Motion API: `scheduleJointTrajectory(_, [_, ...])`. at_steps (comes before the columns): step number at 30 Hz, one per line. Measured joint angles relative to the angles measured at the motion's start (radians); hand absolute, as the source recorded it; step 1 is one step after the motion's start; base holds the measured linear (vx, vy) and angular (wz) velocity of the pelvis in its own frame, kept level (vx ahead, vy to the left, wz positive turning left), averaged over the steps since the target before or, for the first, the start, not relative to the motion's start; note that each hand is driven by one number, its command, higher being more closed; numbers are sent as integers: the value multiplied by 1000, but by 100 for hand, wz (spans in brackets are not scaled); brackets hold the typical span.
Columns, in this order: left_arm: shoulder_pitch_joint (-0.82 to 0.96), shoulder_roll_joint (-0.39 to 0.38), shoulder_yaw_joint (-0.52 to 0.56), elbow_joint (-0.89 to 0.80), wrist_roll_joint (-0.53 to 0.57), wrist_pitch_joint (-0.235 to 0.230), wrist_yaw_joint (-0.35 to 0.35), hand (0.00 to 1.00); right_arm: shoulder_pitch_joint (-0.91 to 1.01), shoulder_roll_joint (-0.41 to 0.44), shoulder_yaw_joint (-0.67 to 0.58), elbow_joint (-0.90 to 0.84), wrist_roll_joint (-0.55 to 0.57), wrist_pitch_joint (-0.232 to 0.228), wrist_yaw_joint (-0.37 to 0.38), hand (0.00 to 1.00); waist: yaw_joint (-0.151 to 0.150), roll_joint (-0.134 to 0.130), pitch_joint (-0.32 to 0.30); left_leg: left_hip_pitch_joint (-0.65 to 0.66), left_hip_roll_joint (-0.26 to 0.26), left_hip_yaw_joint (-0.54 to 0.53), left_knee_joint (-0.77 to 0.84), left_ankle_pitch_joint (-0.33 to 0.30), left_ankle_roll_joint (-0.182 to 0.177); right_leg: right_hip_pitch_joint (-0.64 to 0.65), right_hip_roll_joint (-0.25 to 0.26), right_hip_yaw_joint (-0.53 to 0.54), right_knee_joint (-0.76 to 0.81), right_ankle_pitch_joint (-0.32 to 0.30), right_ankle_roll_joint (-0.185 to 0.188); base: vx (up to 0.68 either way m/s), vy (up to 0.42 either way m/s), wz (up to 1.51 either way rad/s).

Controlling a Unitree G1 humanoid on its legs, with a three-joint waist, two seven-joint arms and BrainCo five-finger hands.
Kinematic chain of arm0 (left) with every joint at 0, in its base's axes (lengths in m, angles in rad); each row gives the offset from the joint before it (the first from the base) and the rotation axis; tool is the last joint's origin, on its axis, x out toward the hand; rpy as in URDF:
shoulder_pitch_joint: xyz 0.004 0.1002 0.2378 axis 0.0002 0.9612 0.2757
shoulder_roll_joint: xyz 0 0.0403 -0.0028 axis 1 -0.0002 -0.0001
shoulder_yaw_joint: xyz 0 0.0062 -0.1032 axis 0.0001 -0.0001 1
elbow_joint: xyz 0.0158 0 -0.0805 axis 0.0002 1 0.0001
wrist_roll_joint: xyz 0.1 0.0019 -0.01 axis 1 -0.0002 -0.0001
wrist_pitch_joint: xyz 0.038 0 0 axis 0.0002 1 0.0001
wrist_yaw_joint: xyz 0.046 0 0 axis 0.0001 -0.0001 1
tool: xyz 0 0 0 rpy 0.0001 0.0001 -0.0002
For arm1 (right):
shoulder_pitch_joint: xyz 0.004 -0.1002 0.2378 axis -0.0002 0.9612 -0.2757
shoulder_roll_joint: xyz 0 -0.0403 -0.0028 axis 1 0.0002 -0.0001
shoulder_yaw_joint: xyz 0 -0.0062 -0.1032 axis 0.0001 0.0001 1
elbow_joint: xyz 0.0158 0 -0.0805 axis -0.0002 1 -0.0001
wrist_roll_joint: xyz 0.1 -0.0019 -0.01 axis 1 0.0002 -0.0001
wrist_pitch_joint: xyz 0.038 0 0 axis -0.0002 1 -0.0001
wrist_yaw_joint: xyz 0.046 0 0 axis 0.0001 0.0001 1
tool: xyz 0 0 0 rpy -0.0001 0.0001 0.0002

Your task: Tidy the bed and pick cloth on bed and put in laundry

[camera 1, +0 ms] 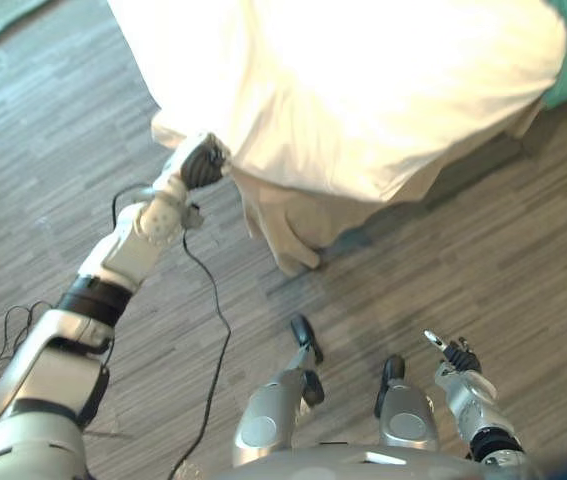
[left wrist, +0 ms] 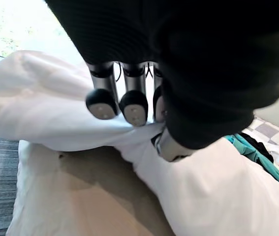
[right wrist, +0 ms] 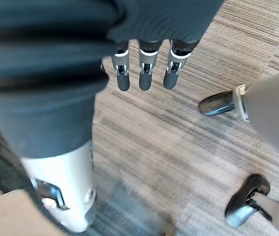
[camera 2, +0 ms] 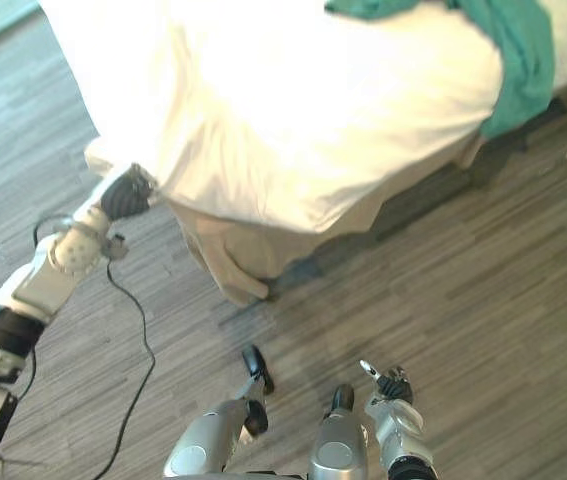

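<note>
At the lower right of the frame, the right robot hand [camera 1: 453,358] hangs over the wood floor [camera 1: 483,260], its fingers [right wrist: 142,73] loosely straight and holding nothing. Farther up on the left, the left robot hand [camera 1: 201,163] pinches the white duvet [camera 1: 343,90] at its hanging edge by the corner of the bed [camera 1: 283,215]. The green cloth [camera 2: 518,45] lies on the bed at the upper right.

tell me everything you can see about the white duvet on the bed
The white duvet looks thick, soft and puffy, with rumpled creases. It is spread wide and overhangs at the near corner. The left hand pinches a fold of its hanging edge, with the fingers on one side and the thumb on the other. A beige sheet hangs out from under it at that corner. A teal cloth lies draped across it toward the robot's right.
</note>
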Motion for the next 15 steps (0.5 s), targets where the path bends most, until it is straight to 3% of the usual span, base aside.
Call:
scheduleJointTrajectory(1, [47,-35,33,1,-11,-10,-3,0,8,3,0,4,0,11,1,0,1,14,-14,20,32,-20,0,1,-1,-13,9,-10,42,-22,-7,68,-133,9])
scheduleJointTrajectory(2, [102,-77,71,0,-30,-22,-3,0,24,10,1,5,0,23,2,0,7,10,-40,33,42,-25,0,2,-6,18,19,-29,-69,-28,-11,31,-99,7])
scheduleJointTrajectory(3, [129,-94,89,-1,-37,-28,-3,0,35,20,0,4,0,28,3,0,12,-6,-54,41,38,-16,-1,4,-14,42,12,-40,-140,24,-24,41,-124,26])
scheduleJointTrajectory(4, [184,-122,104,-1,-41,-36,-3,0,58,37,-7,12,0,35,5,0,11,-30,-75,65,39,-20,-5,-15,-49,86,5,-42,-194,56,-13,75,-184,25])
scheduleJointTrajectory(6, [265,-182,125,-4,-40,-57,-16,0,75,38,-26,30,0,53,10,0,26,-18,-105,77,67,-17,-7,-28,-69,109,38,-60,-222,43,-23,53,-202,0])
scheduleJointTrajectory(8, [414,-273,76,-7,-20,-89,-63,0,101,32,-35,40,1,66,24,0,30,5,-124,107,78,-19,-8,-23,-77,144,53,-65,-240,40,-26,22,-155,-12])
scheduleJointTrajectory(11, [532,-384,39,52,27,-90,-81,0,130,36,-38,57,3,85,38,0,31,1,-152,122,84,-22,-8,-25,-80,183,66,-101,-259,31,-26,4,-74,19])
scheduleJointTrajectory(15, [603,-422,43,185,70,-79,-72,0,146,47,-38,79,15,96,40,0,45,-26,-176,139,95,-23,-8,-55,-113,200,79,-111,-268,21,-25,-28,-16,8])
